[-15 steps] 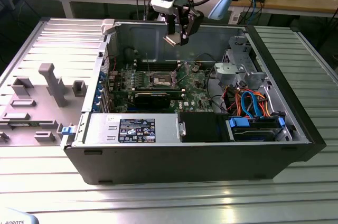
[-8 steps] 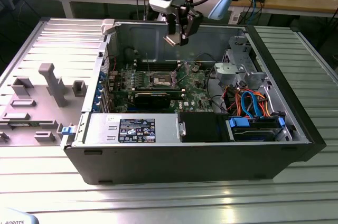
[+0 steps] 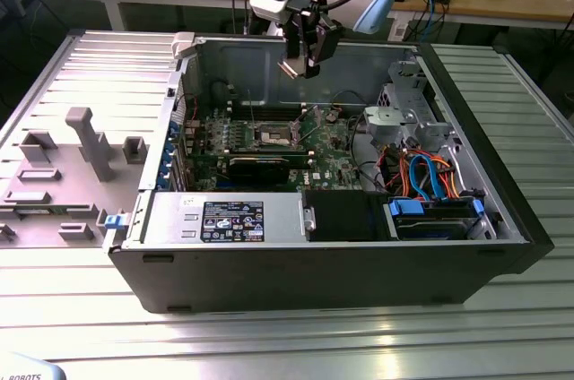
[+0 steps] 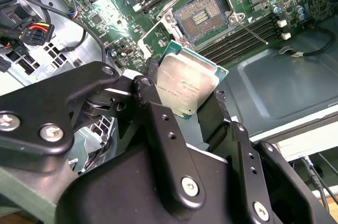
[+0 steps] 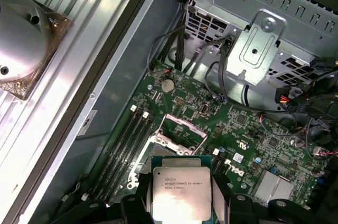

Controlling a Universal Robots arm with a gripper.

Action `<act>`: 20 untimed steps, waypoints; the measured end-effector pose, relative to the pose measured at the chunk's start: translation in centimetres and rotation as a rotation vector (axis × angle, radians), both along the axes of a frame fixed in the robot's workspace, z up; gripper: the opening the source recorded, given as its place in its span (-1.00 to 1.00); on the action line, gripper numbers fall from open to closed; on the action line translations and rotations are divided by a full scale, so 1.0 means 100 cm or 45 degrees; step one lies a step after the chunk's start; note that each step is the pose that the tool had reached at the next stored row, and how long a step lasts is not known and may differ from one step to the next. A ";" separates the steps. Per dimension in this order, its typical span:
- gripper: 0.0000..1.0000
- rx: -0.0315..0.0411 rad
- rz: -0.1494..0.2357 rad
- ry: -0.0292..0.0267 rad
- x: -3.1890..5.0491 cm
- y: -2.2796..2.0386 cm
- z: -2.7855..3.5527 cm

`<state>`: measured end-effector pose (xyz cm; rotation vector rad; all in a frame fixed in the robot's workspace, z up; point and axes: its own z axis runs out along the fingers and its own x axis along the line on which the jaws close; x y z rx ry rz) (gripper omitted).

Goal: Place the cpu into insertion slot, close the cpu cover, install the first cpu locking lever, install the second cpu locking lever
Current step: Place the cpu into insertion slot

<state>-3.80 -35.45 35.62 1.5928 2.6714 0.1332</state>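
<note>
My gripper [image 3: 303, 64] hangs over the open computer case, above the green motherboard. It is shut on the cpu [image 4: 187, 89], a flat square chip with a silvery top, pinched by its edges between the black fingers [image 4: 153, 102]. In the first wrist view the cpu [image 5: 182, 192] sits just short of the insertion slot [image 5: 177, 134]. The insertion slot [image 4: 203, 18] lies uncovered, its dark centre and contacts showing, with nothing in it. The silver cpu cover [image 5: 182, 122] stands swung up at the slot's edge. A thin locking lever [image 4: 253, 33] sticks out beside the slot.
Memory slots [image 4: 248, 42] run along the socket. A long black graphics card [image 3: 260, 165] lies nearer the case front. A silver drive cage [image 3: 408, 111] and orange and blue cables [image 3: 430, 174] fill the exterior view's right. Grey fixtures [image 3: 81, 142] stand outside the case.
</note>
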 end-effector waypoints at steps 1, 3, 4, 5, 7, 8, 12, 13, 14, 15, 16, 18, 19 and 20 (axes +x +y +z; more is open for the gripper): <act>0.08 0.0000 0.000 -0.0001 0.0000 0.0000 0.0000; 0.08 0.0000 0.000 0.0000 0.0000 0.0000 0.0000; 0.08 0.0000 0.000 -0.0001 0.0000 0.0000 0.0000; 0.08 0.0000 0.000 -0.0001 0.0000 0.0000 0.0000; 0.08 0.0000 0.000 0.0000 0.0000 0.0000 0.0000; 0.08 0.0000 0.000 0.0000 0.0000 0.0000 0.0000; 0.08 0.0000 -0.016 -0.0001 -0.0001 0.0000 0.0000; 0.08 0.0001 -0.040 -0.0001 -0.0001 0.0000 -0.0001; 0.08 0.0001 -0.054 -0.0001 -0.0001 0.0000 -0.0002; 0.08 0.0000 -0.067 -0.0001 -0.0001 0.0000 -0.0002; 0.08 0.0000 -0.080 0.0001 -0.0001 0.0000 -0.0001; 0.08 0.0000 -0.081 0.0000 -0.0001 0.0000 -0.0002; 0.08 0.0000 -0.081 0.0000 -0.0001 0.0000 -0.0002; 0.08 0.0000 -0.081 -0.0001 -0.0002 0.0000 -0.0002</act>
